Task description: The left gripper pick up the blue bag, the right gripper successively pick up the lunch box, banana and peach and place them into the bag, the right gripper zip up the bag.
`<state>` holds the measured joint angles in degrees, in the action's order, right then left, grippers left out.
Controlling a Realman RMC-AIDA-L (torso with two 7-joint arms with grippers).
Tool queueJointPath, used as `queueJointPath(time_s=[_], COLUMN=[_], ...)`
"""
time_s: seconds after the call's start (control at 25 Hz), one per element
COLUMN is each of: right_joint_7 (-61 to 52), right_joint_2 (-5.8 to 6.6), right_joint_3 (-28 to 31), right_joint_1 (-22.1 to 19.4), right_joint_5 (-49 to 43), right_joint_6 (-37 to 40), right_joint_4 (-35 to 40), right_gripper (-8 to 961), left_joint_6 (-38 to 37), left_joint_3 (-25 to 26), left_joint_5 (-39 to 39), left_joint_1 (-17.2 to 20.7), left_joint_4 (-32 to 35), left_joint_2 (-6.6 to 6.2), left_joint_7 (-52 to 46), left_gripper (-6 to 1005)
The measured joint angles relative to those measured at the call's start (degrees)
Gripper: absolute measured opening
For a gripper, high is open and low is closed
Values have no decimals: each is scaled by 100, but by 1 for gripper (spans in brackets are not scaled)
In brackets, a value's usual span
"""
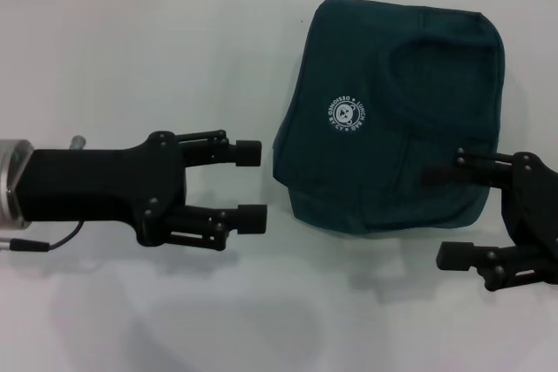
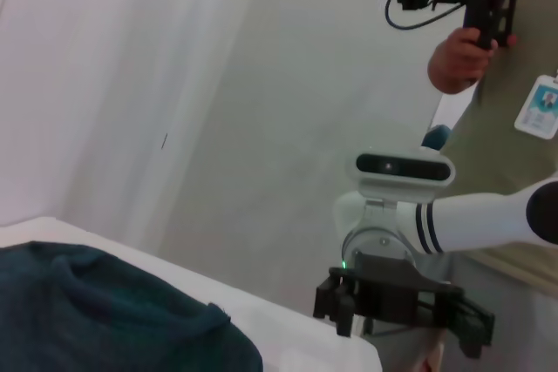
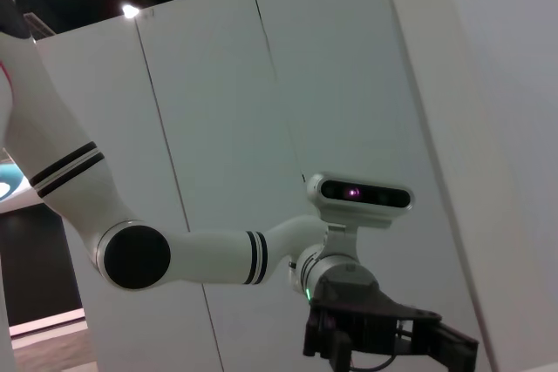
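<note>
The blue bag (image 1: 392, 111) lies flat on the white table (image 1: 131, 58) at the back right, its round white logo facing up. My left gripper (image 1: 251, 186) hovers open just left of the bag's near left corner, with nothing between its fingers. At the bag's near right corner my right gripper (image 1: 453, 206) is open; its upper finger overlaps the bag's edge in the head view. The left wrist view shows the bag (image 2: 105, 320) and, farther off, the right gripper (image 2: 336, 307). The lunch box, banana and peach are out of view.
A person (image 2: 514, 128) holding a camera stands beyond the table's right side, behind my right arm. White wall panels (image 3: 218, 84) rise behind my left arm (image 3: 218, 254). The table's back edge runs close behind the bag.
</note>
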<state>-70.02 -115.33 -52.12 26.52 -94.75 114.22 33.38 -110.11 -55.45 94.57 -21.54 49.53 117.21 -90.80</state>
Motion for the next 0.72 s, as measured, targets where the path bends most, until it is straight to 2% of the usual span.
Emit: queueJointPath(time_s=[0.28,0.72], right_joint_7=[61,67], right_joint_2=[-17,-52], right_joint_3=[-254,-440], right_joint_1=[64,225], right_joint_5=[29,45], right_joint_6=[-226,-393], right_joint_4=[-5,-11], right_gripper=[860,860], left_joint_6=[-220,-388], left_joint_3=[20,7], left_joint_5=[8,101], left_joint_1=[93,260], left_joint_4=[-1,-16], left_joint_2=[-90,-94], left_joint_7=[114,390], left_gripper=[876,876])
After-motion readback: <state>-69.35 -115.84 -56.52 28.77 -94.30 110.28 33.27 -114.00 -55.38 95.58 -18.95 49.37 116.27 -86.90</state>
